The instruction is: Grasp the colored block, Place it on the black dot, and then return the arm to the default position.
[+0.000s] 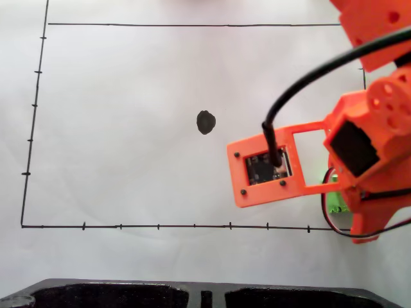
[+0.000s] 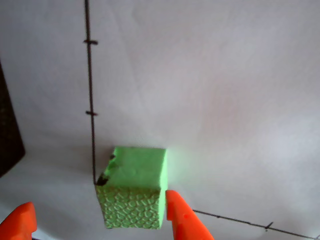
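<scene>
Orange fingers [image 2: 182, 220] poke up from the bottom edge of the wrist view, spread apart, with the colored block [image 2: 135, 192] standing between them; the right tip lies right against the block's right side, while the left tip [image 2: 20, 222] sits well clear of it, and both tips are in view, so the gripper [image 2: 100, 222] is not pinching anything. That green block sits on the white paper [image 2: 225, 100] at the corner of the drawn border lines [image 2: 90, 100], its pebbly front face showing. From the fixed view, the arm [image 1: 363, 147] and its camera board [image 1: 268, 168] cover nearly all of the block, leaving a green sliver [image 1: 334, 200] by the lower right border. Well to the left, the black dot [image 1: 205, 122] lies bare on the paper. A dark object [image 1: 192, 295] is cropped along the bottom edge.
</scene>
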